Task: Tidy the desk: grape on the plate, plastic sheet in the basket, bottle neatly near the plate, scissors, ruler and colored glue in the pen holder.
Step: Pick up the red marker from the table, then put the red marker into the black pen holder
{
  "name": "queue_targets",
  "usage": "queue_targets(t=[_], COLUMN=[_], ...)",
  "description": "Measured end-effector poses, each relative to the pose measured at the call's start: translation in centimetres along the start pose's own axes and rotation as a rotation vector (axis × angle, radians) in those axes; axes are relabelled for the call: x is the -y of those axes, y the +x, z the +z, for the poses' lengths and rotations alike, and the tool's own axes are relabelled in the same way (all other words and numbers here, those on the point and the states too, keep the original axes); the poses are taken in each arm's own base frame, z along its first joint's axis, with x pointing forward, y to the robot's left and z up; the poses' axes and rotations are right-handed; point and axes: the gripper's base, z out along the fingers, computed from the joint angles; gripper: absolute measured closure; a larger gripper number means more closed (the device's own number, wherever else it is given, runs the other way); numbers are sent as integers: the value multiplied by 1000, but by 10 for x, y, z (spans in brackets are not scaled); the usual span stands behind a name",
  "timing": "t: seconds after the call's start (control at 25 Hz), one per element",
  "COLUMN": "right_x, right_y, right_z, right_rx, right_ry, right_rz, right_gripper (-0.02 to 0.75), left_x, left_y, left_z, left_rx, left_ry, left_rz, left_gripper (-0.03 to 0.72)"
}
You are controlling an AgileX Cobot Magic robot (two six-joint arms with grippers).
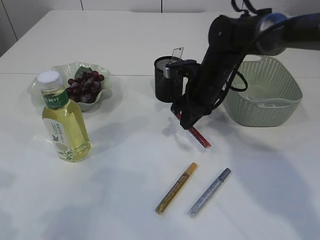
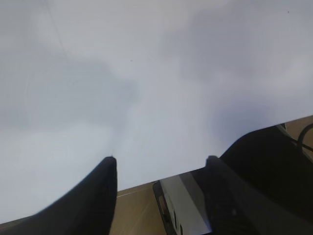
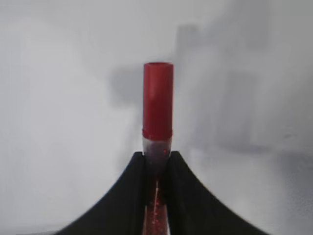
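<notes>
My right gripper (image 1: pixel 188 121) is shut on a red glitter glue tube (image 1: pixel 198 136), whose red cap points away in the right wrist view (image 3: pixel 157 100). It holds the tube tilted just above the table, in front of the black mesh pen holder (image 1: pixel 164 80). A gold glue tube (image 1: pixel 176 188) and a silver glue tube (image 1: pixel 209 192) lie on the table nearer the front. Dark grapes (image 1: pixel 86 85) sit on the pale green plate (image 1: pixel 64 70). A yellow drink bottle (image 1: pixel 62 120) stands in front of the plate. My left gripper (image 2: pixel 160 161) is open and empty over the table edge.
A green plastic basket (image 1: pixel 265 92) stands right of the pen holder, with something clear inside. A clear ruler tip (image 1: pixel 177 52) sticks up from the pen holder. The left wrist view shows white table, brown floor and part of the robot base (image 2: pixel 186 205).
</notes>
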Motion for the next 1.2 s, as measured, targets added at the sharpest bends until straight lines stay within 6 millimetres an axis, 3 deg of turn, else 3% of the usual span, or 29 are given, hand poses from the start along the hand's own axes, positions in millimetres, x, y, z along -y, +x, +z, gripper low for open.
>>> queue_targets(t=[0.24, 0.44, 0.56, 0.72, 0.88, 1.2], right_x=[22, 39, 43, 51, 55, 69], right_y=[-5, -19, -33, -46, -52, -65], right_z=[-42, -77, -92, -106, -112, -83], right_rx=[234, 603, 830, 1071, 1194, 1215], right_ry=[-201, -397, -414, -307, -201, -106], right_rz=[97, 128, 122, 77, -13, -160], right_gripper=[625, 625, 626, 626, 626, 626], left_x=[0, 0, 0, 0, 0, 0], left_y=[0, 0, 0, 0, 0, 0], left_z=[0, 0, 0, 0, 0, 0], left_rx=[0, 0, 0, 0, 0, -2], left_ry=[0, 0, 0, 0, 0, 0], left_rz=[0, 0, 0, 0, 0, 0], left_gripper=[273, 273, 273, 273, 273, 273])
